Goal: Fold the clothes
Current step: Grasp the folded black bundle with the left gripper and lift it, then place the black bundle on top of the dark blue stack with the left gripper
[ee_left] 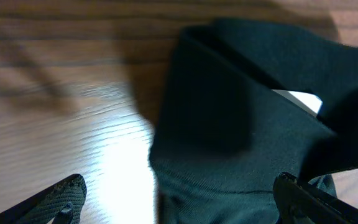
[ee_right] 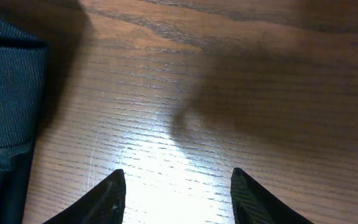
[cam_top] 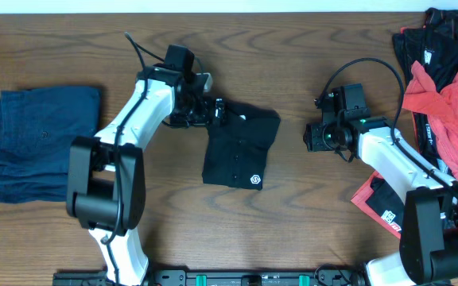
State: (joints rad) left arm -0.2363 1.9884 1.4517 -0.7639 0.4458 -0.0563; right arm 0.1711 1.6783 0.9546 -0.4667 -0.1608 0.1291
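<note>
Wood-grain table (cam_top: 293,230) carries a black garment (cam_top: 241,155) at its middle, with a robot arm stationed on either side.

Left pincer (cam_top: 215,110) sits at the garment's far left corner. Its fingers (ee_left: 67,194) are spread wide, and the wrist view shows dark cloth lying between them with nothing clamped. Right pincer (cam_top: 310,137), just right of the garment and apart from it, is likewise spread open above bare wood. A folded blue garment (cam_top: 42,143) lies at the left. A heap of red and black clothes (cam_top: 444,79) fills the far right corner, and another red and black piece (cam_top: 376,202) lies near right, beneath the right arm.
</note>
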